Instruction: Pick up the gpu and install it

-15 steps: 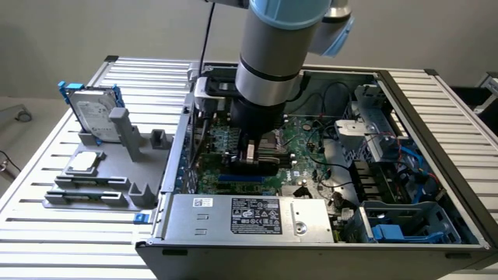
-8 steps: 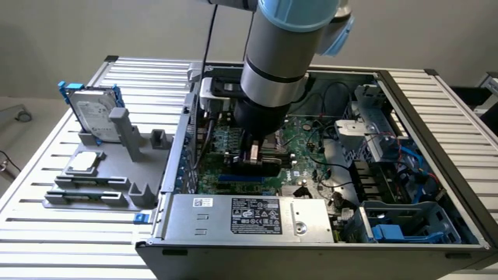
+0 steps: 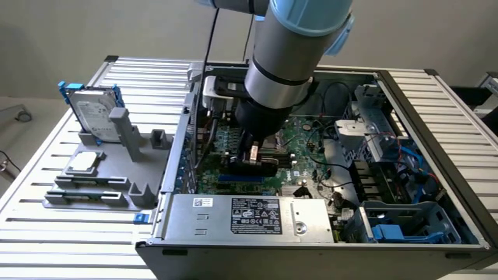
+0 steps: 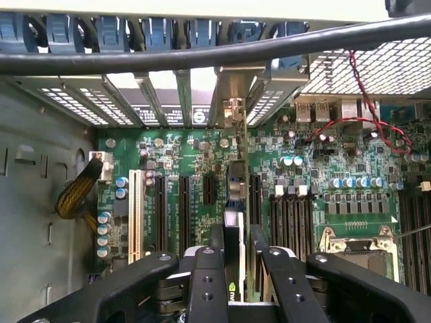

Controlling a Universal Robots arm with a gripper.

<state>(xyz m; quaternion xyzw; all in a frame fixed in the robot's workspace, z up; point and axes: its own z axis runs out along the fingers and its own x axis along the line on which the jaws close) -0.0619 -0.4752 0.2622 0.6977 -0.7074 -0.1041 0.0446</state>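
Gripper part-closed, clamping gpu edge-on above motherboard expansion slots. Best: card upright, bracket square to rear, even downward push.

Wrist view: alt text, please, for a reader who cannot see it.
The hand grips the gpu edge-on over the expansion slots of the green motherboard, its metal bracket toward the case's rear slot openings. A thick black cable crosses the foreground.

Exterior view looks down from above; wrist view, seemingly close, shares the motherboard.
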